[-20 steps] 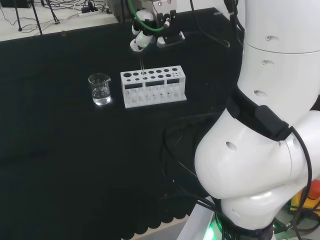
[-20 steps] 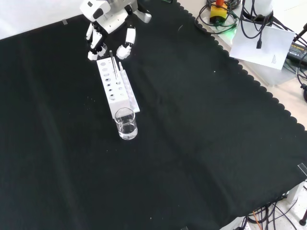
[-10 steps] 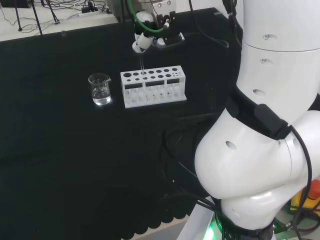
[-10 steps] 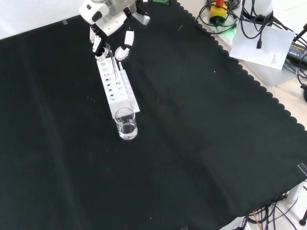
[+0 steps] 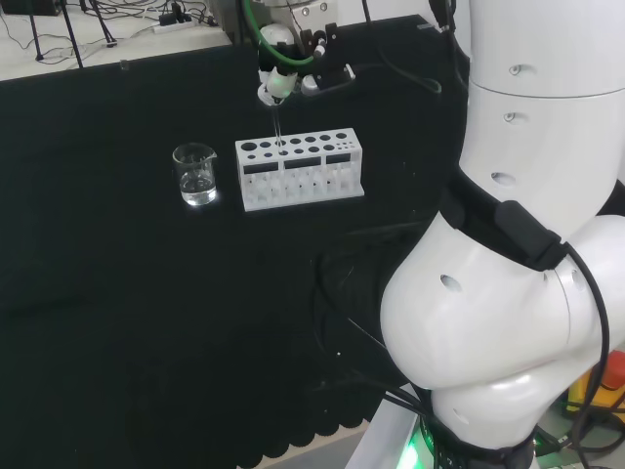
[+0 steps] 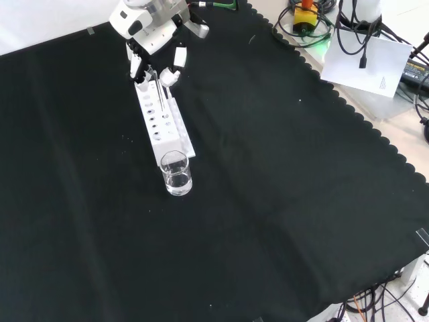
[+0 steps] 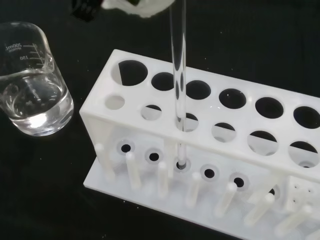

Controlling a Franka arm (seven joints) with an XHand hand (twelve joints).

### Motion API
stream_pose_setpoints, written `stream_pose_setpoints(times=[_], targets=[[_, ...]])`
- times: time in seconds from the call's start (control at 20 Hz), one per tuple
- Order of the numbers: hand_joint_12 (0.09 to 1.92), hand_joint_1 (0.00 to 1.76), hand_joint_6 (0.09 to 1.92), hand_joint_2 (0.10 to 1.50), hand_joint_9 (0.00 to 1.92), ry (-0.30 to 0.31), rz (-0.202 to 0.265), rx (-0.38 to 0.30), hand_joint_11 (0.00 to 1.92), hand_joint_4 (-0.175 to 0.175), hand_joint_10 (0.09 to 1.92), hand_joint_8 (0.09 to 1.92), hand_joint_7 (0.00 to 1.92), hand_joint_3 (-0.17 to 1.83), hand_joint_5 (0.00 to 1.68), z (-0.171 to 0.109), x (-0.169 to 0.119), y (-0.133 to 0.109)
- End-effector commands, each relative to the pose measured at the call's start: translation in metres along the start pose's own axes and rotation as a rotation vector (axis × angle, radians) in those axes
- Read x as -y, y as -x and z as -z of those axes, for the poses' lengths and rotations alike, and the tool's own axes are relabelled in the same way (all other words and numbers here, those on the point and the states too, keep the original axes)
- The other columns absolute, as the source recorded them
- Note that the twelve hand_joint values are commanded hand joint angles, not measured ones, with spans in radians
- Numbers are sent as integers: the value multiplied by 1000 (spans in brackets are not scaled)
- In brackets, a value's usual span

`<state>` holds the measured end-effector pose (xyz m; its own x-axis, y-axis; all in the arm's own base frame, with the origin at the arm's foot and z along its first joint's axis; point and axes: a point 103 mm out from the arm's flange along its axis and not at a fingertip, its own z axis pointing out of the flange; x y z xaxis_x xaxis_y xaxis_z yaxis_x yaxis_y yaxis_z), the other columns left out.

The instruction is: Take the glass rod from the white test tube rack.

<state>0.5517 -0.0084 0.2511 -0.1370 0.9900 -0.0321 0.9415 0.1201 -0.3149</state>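
Hovering over the far end of the white test tube rack in the front view, the hand has its fingertips closed in on the top of the glass rod, though whether they actually pinch it I cannot tell. That rod stands upright in a hole of the rack's front row, its lower end down at the base plate. A beaker holding clear liquid sits just beside the rack's near end on the black cloth.
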Motion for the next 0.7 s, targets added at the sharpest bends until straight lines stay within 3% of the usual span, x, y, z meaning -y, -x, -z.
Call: stream_pose_setpoints(times=[0.05,0.35,0.45,0.5,0.6,0.7], targets=[[827,1112,1126,1075,1422,18,1,-13,1471,-174,506,872,974,171,879,-1,-1,1],[668,1134,1156,1145,1467,21,16,-21,1599,-175,500,904,1023,42,881,2,-5,-5],[603,1201,1072,1122,1462,45,18,-18,1588,-95,557,985,1044,22,905,3,-5,-7],[575,1229,992,1103,1454,83,12,-8,1561,-89,601,979,1074,14,942,4,-4,-7],[532,1362,490,1062,1473,197,8,-14,1558,-145,528,825,1153,-106,1166,13,6,-9],[482,1415,159,1040,1507,250,8,5,1588,-168,448,738,1200,-159,1320,21,15,-11]])
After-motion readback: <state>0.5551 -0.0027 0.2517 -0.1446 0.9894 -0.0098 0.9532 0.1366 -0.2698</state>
